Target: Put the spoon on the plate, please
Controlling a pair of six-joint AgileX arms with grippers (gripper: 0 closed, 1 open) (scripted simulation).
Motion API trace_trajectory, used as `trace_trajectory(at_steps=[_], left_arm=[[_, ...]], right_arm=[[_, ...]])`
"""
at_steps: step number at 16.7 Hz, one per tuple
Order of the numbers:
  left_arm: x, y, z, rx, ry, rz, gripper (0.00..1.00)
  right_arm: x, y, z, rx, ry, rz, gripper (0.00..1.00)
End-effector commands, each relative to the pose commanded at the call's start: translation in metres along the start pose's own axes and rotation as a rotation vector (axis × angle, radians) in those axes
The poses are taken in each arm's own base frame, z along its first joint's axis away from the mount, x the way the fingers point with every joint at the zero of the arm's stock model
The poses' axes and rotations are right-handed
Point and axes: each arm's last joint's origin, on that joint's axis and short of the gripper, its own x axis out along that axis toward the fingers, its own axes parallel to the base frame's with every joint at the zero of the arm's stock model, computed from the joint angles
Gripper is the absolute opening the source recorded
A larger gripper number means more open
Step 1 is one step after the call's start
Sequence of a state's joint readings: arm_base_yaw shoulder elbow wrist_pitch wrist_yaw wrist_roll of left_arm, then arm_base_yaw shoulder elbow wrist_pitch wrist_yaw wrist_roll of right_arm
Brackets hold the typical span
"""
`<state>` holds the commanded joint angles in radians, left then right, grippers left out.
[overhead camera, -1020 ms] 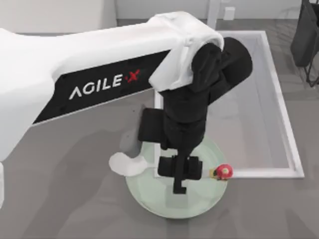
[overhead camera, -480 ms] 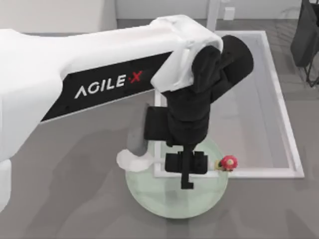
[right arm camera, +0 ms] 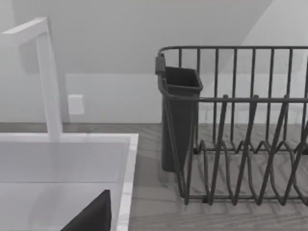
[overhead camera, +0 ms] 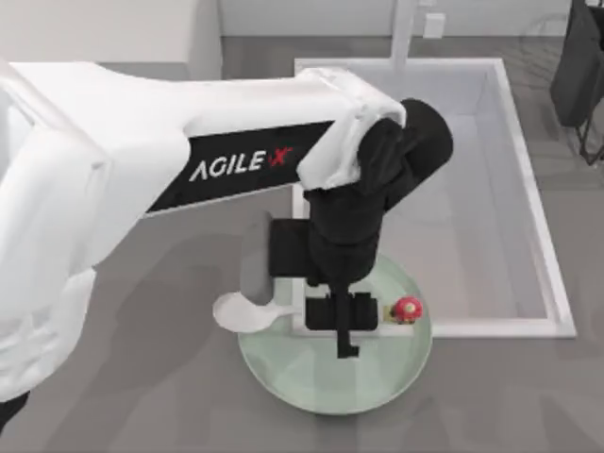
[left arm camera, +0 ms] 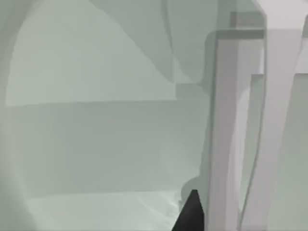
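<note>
Left end effector (overhead camera: 345,332) clamped on spoon (overhead camera: 247,311) over plate (overhead camera: 283,373), right wrist facing dish rack (right arm camera: 240,130)

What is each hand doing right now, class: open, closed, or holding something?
Left hand: closed on the spoon, over the plate.
Right hand: cannot be told.

table (overhead camera: 142,377): grey | plate (overhead camera: 377,382): front centre | sink (overhead camera: 528,189): back right

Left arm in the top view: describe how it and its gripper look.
The left arm has a bulky, rounded white shell with a black side panel lettered AGILE X in white, the X red. Its wrist section is black, ending in the black two-finger left gripper.
</note>
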<state>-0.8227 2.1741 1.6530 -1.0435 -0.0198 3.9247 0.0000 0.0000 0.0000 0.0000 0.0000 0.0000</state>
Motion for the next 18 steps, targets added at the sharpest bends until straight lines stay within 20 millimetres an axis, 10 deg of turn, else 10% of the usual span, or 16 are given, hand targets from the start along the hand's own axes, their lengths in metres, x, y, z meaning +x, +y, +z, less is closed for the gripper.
trace_trajectory(at_steps=[6, 18], left_arm=[[0.0118, -0.0002, 0.0019, -0.006, -0.019, 0.019, 0.00], [0.0118, -0.0002, 0.0019, -0.006, -0.019, 0.019, 0.90]], right_arm=[[0.0000, 0.0000, 0.0000, 0.000, 0.000, 0.000, 1.00], [0.0000, 0.0000, 0.0000, 0.000, 0.000, 0.000, 1.00]])
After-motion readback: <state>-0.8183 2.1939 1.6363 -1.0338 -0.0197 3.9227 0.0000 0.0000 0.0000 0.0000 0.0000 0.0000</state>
